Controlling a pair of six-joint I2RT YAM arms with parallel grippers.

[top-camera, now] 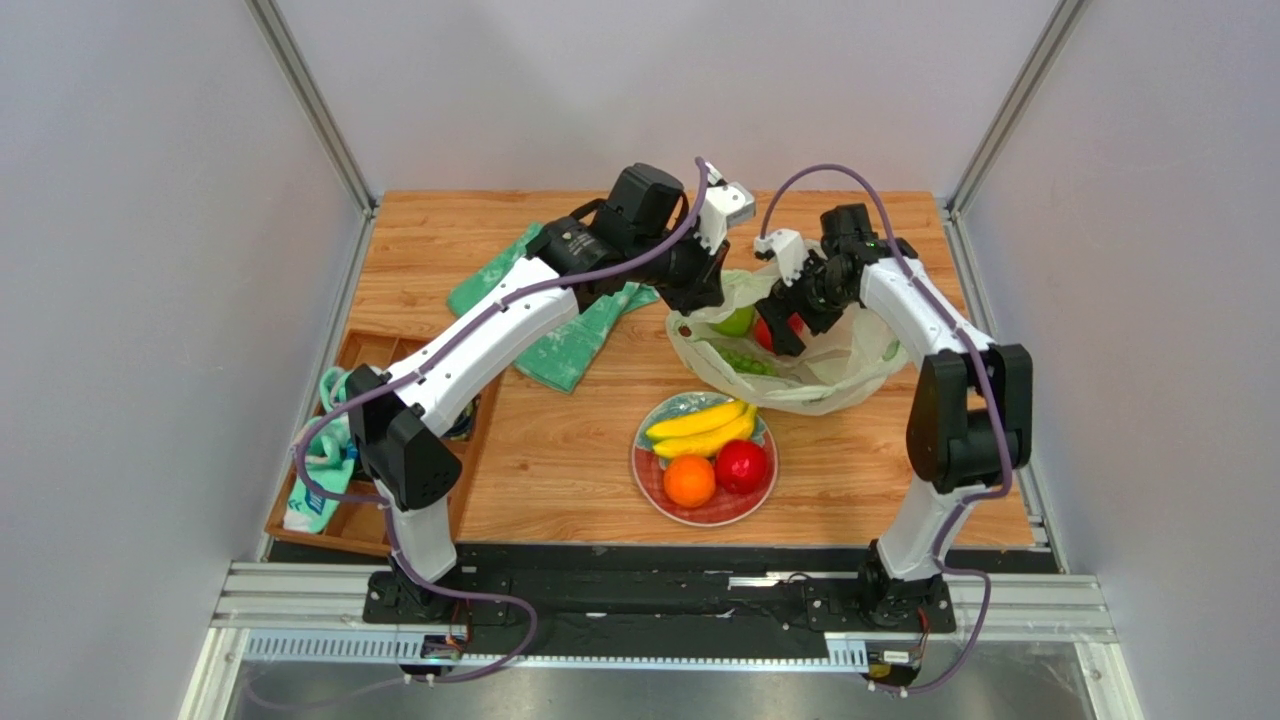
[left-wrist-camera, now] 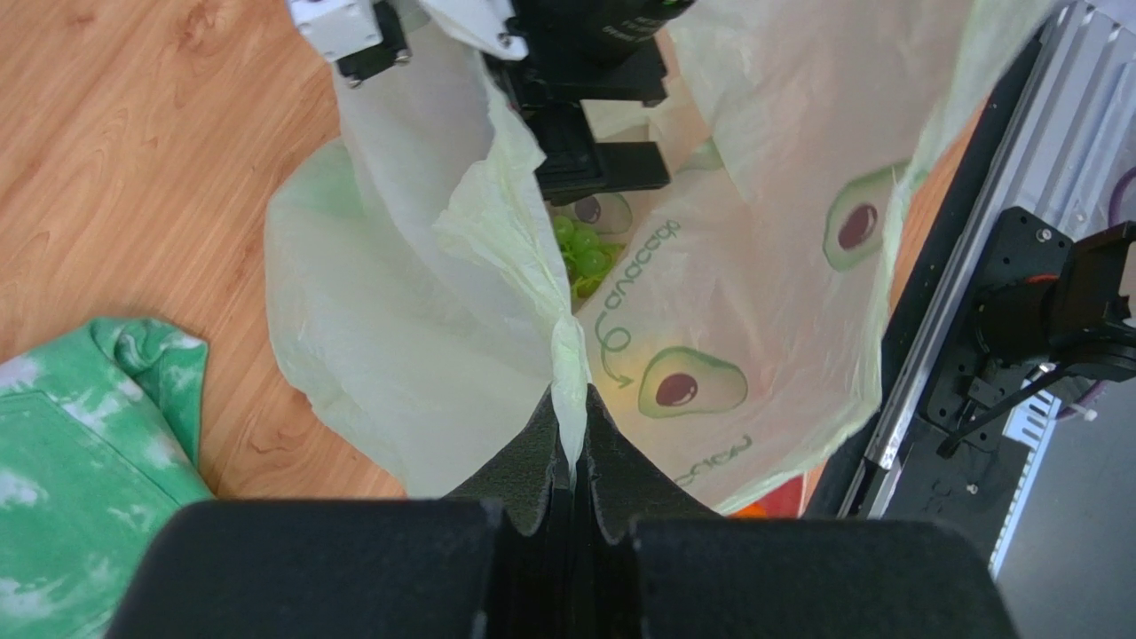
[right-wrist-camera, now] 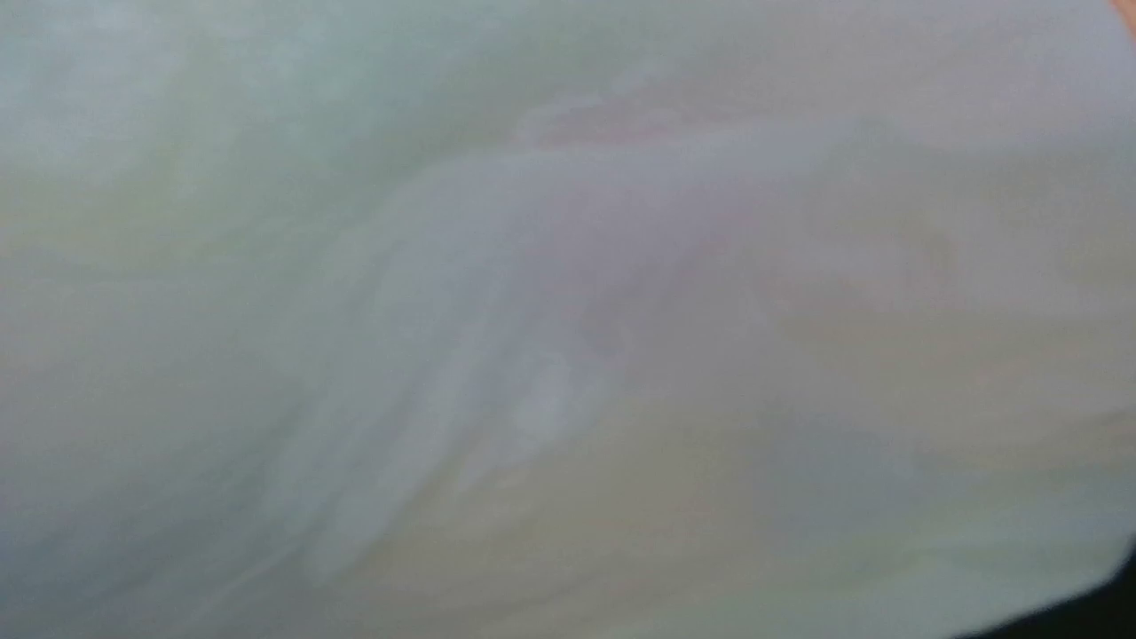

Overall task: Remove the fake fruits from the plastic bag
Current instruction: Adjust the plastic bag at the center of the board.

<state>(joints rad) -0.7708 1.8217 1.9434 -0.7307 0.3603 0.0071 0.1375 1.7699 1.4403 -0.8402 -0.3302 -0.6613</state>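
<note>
The plastic bag (top-camera: 819,368) lies at the back right of the table, its mouth lifted. My left gripper (top-camera: 703,297) is shut on the bag's rim (left-wrist-camera: 570,386) and holds it up. My right gripper (top-camera: 792,305) reaches down into the bag's mouth; bag film fills the whole right wrist view (right-wrist-camera: 560,320), so its fingers are hidden. In the bag I see a green apple (top-camera: 733,320), a red fruit (top-camera: 766,335) and green grapes (top-camera: 747,360) (left-wrist-camera: 583,256). A banana bunch (top-camera: 700,428), an orange (top-camera: 690,480) and a red fruit (top-camera: 741,467) lie on a plate (top-camera: 649,488).
A green-and-white cloth (top-camera: 564,333) (left-wrist-camera: 80,453) lies left of the bag. A wooden tray (top-camera: 361,348) with a teal cloth (top-camera: 323,458) stands at the left table edge. The black base rail (left-wrist-camera: 987,306) runs beside the bag in the left wrist view.
</note>
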